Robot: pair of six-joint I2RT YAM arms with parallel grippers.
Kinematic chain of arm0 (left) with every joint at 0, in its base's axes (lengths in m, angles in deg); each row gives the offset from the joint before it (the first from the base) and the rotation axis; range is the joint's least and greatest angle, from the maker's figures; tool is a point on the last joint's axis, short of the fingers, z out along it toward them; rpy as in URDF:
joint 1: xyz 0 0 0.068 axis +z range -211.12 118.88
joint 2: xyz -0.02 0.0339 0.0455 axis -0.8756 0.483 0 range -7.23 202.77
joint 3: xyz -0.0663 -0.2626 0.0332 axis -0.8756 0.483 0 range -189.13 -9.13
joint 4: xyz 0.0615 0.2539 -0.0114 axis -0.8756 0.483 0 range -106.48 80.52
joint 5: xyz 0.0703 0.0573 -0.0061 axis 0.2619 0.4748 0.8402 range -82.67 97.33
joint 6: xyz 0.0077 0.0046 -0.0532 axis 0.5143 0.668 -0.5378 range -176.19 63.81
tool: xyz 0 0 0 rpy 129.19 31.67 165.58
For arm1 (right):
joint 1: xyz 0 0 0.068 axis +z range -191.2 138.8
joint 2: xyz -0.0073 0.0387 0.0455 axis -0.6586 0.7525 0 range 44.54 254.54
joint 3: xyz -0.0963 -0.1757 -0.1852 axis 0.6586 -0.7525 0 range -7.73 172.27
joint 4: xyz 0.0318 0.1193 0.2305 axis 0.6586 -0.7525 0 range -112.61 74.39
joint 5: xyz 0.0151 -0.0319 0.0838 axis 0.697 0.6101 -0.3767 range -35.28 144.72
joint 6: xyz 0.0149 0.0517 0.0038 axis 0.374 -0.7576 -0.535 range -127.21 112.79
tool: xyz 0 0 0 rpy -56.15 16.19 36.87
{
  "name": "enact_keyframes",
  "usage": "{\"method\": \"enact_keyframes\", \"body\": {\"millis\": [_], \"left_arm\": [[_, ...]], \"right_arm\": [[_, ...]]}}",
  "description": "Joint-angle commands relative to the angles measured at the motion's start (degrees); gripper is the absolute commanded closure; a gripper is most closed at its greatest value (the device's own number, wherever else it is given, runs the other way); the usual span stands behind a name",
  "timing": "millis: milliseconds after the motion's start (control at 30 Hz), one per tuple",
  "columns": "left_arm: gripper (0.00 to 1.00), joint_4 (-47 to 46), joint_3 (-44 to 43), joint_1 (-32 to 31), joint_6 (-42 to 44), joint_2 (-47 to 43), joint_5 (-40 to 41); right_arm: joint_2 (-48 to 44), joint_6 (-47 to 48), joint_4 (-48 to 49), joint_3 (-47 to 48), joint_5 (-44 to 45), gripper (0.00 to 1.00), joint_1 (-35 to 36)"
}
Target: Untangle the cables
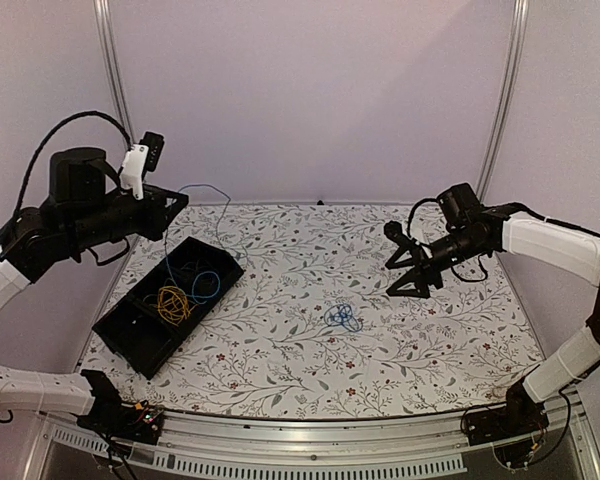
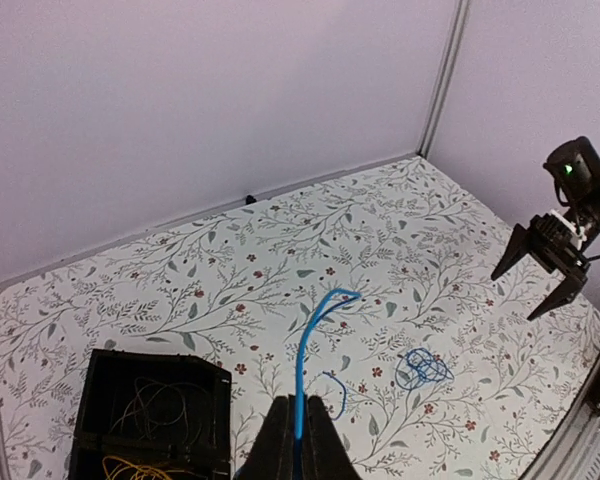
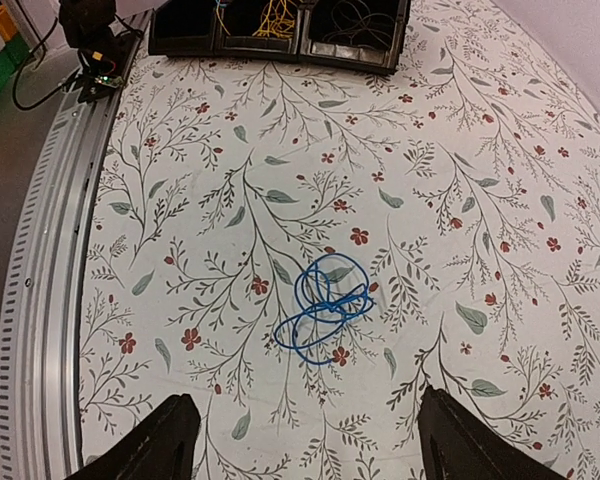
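my left gripper (image 2: 300,415) is pinched shut on a blue cable (image 2: 302,340), raised near the far end of the black tray (image 1: 140,335), which holds a yellow-orange cable (image 1: 172,303) and dark cables (image 2: 150,400). my right gripper (image 3: 305,440) hangs, fingers wide apart, over a small blue coil (image 3: 320,305) on the floral table (image 3: 230,180).

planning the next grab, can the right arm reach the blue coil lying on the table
Probably yes: the right gripper hangs open facing the blue coil, which lies alone on the tablecloth with nothing between them; the left gripper is far off.
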Motion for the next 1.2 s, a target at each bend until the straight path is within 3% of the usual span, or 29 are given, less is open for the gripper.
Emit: {"method": "enact_keyframes", "body": {"millis": [0,267,533,733,933,1167], "left_arm": [[1.0,16.33,0.69,6.21,-6.78,-3.12,7.9],[1.0,30.93,-1.67,11.74,-12.11,-1.61,13.25],[1.0,39.49,-4.97,17.13,-12.9,-1.88,17.53],[1.0,39.17,-7.84,18.53,-12.82,-4.85,17.46],[1.0,30.77,-6.38,18.54,-12.23,-8.05,6.46],[1.0,26.31,-7.6,18.54,-12.72,-8.99,5.35]], "right_arm": [[1.47,1.33,0.79,-0.38,1.72,0.2,0.3],[3.46,1.61,0.09,-0.18,2.68,0.2,0.25],[4.97,2.26,-1.3,0.3,2.58,0.21,0.28],[6.19,2.64,-2.2,0.8,2.27,0.21,0.34],[7.07,2.86,-3.01,1.23,2.37,0.21,0.34],[7.22,2.93,-3.34,1.28,1.96,0.22,0.47]]}}
